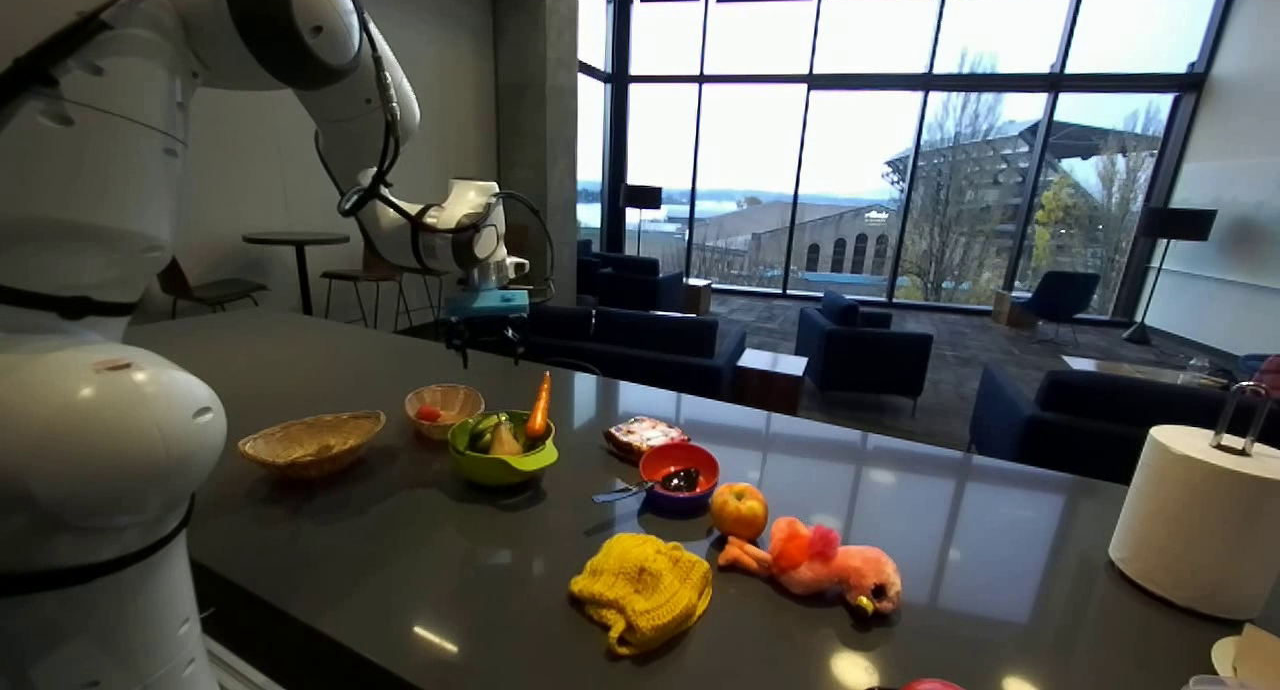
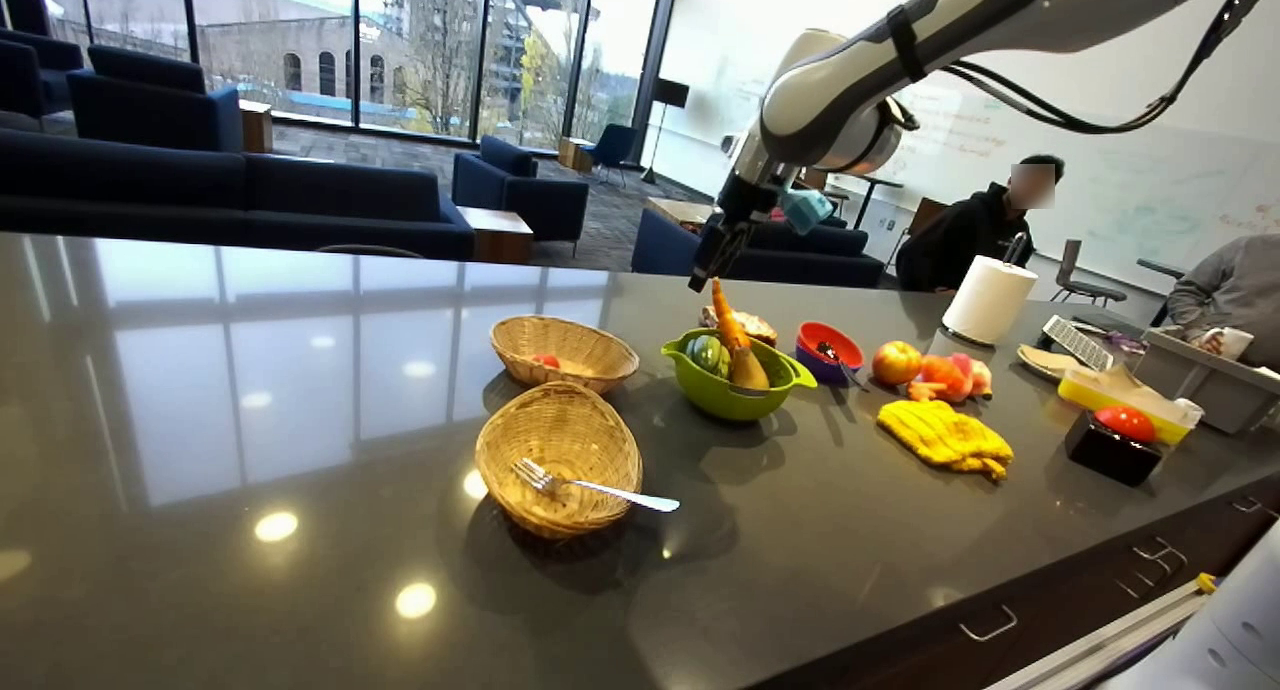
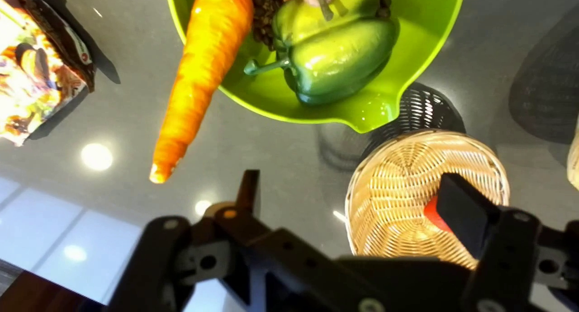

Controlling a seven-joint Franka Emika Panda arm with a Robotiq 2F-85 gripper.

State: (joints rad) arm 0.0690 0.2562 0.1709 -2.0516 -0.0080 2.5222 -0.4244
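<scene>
The orange carrot [image 3: 203,72] lies upper left of centre in the wrist view, its thick end in the green bowl [image 3: 420,22] at the top of the frame and its tip jutting past the rim; a green pepper [image 3: 344,54] sits in the bowl too. The hand [image 3: 353,190], at the bottom, has its jaws spread wide with nothing between them. Right of centre, a round basket [image 3: 393,190] with a red item [image 3: 435,215] inside is partly hidden by the hand. A colourful packet [image 3: 36,72] lies upper left. In an exterior view, a fork [image 2: 610,491] rests in an oval basket [image 2: 520,430] at lower centre, and a yellow cloth [image 2: 945,435] lies right of centre on the worktop [image 2: 200,630].
</scene>
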